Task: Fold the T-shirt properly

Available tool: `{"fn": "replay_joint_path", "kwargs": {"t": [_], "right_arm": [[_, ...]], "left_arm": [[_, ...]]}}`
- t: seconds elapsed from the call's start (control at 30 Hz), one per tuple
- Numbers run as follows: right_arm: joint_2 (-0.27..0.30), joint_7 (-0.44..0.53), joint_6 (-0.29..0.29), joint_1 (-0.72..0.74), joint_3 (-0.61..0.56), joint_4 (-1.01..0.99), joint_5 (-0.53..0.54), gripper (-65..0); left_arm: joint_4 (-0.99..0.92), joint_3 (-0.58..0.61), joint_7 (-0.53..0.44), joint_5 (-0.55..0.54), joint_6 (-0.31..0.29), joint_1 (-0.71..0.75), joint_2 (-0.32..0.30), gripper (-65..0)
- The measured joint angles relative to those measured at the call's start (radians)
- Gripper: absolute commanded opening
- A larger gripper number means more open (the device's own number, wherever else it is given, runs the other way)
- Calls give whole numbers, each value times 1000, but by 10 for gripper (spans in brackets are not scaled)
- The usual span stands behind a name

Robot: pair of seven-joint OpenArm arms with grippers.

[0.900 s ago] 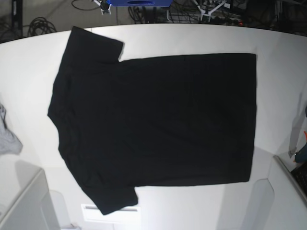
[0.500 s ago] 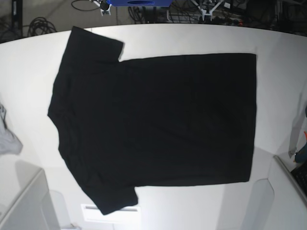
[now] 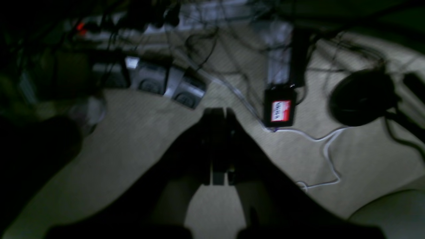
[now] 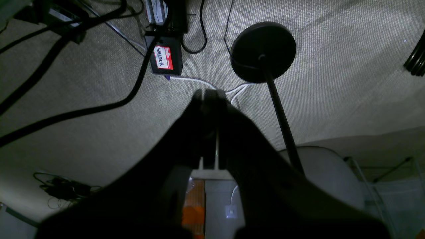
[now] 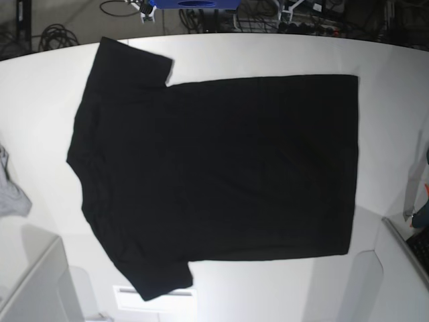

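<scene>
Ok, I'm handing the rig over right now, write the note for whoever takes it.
Left gripper: shut, empty, off the table, pointing at the carpeted floor and cables.
Right gripper: shut, empty, also off the table, above the floor near a black round stand base.
T-shirt: spread flat on the white table, plain black side up, both sleeves out on the base view's left, hem on its right.
A small light grey cloth lies at the table's left edge, apart from the shirt.
Done: no fold visible.
Left: every fold.
</scene>
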Motion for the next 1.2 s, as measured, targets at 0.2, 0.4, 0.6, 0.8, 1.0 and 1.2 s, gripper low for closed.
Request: {"fn": "replay_joint_path", "kwargs": {"t": [0.2, 0.4, 0.6, 0.8, 1.0, 1.2], "right_arm": [[-2, -8, 0, -79, 138, 68, 2, -650], [0, -193, 0, -319, 301, 475, -3, -650], [-72, -330, -4, -571, 406, 1023, 0, -650], [-108, -477, -5, -676, 491, 1504, -2, -650], [-117, -573, -3, -632, 493, 1849, 124, -650], [-46, -627, -3, -544, 493, 1860, 445, -510]], "left_arm": [[94, 3, -16, 41, -1, 76, -50, -650], [501, -6, 16, -29, -2, 405, -192, -650], [954, -39, 3, -259, -2, 719, -391, -650], [1301, -405, 7, -259, -2, 983, -419, -650], [1521, -680, 15, -231, -3, 992, -287, -650], [1598, -704, 108, -232, -11, 905, -283, -349]]}}
